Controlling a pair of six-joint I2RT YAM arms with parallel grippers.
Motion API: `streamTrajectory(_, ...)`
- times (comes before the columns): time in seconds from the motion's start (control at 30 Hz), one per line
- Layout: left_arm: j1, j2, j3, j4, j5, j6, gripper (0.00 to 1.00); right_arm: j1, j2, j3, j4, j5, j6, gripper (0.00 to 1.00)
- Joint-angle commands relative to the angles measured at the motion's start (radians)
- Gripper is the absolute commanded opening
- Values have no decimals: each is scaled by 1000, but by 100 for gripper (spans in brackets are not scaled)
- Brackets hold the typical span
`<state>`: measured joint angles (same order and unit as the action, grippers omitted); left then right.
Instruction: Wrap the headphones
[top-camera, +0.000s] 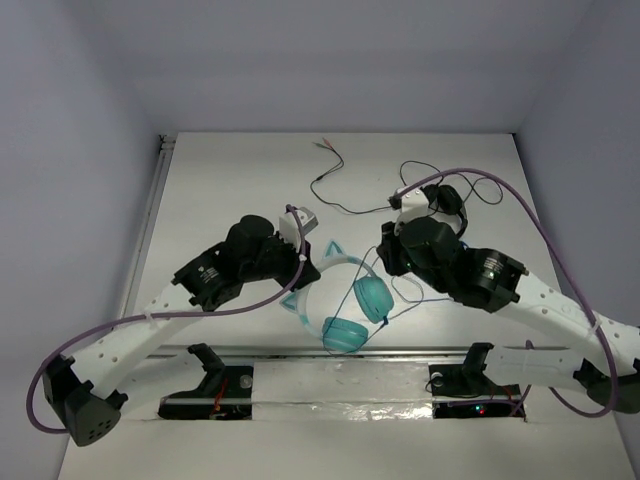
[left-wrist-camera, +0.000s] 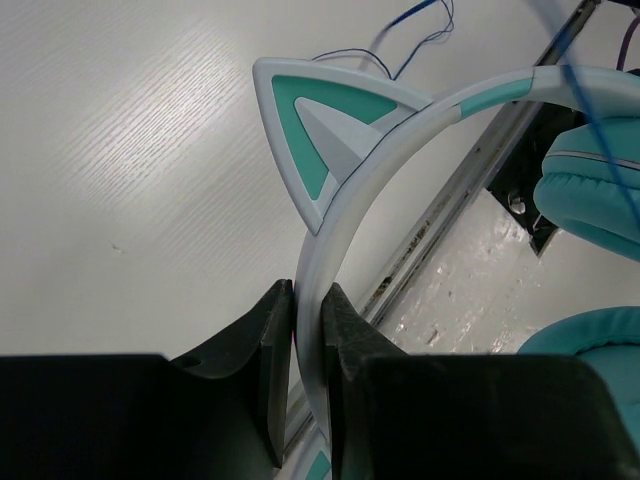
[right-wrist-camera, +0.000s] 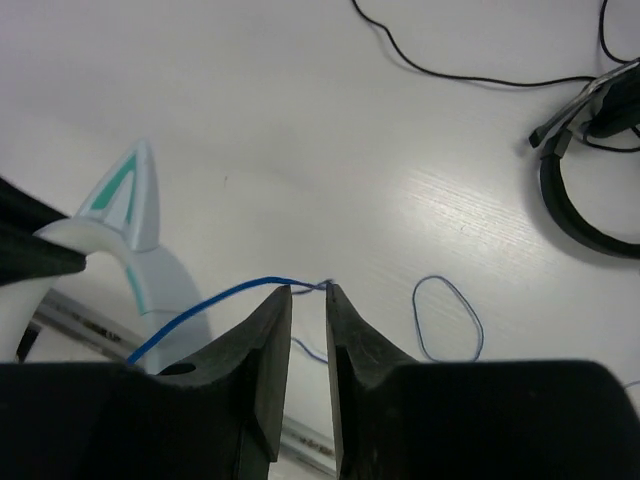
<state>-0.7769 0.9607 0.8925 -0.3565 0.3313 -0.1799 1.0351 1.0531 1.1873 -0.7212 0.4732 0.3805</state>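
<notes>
Teal headphones sit near the desk's six o'clock edge, headband clamped in the left claw. The right claw, jaws slightly apart, straddles the blue cable. Wrapping looks mostly undone.

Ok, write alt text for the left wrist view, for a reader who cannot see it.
The left claw clamps the pale headband of the teal headphones just below a cat-ear point. Teal ear cups show at the right edge, a thin blue cable crosses the top right, and the white table lies beneath.
</notes>
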Motion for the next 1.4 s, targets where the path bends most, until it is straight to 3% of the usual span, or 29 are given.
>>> streamTrajectory(0.0,2,-43,63,76,2,-27,0,-33,-57,-73,202,-19,12,26)
streamTrajectory(0.3,2,-88,130,105,-67,-70,0,-106,-166,-394,649,-266,32,30)
streamTrajectory(0.33,2,-86,146,99,-77,-72,0,-115,-172,-420,679,-277,44,42)
streamTrajectory(0.47,2,-70,216,70,-118,-96,0,-159,-208,-547,871,-353,60,61)
streamTrajectory(0.67,2,-43,289,27,-156,-121,0,-199,-179,-696,1093,-499,106,78)
streamTrajectory(0.77,2,-42,301,25,-143,-135,0,-208,-136,-721,1192,-565,129,81)
streamTrajectory(1.2,2,-28,370,8,-123,-168,0,-208,25,-736,1333,-561,193,72)
streamTrajectory(1.23,2,-24,384,5,-127,-176,0,-208,37,-749,1347,-570,204,68)
streamTrajectory(1.27,2,-16,391,4,-135,-178,0,-217,42,-755,1362,-576,210,58)
streamTrajectory(1.33,11,-5,423,-2,-156,-184,0,-218,45,-773,1378,-584,236,56)
streamTrajectory(1.37,24,6,436,-2,-158,-187,0,-218,45,-802,1396,-584,245,51)
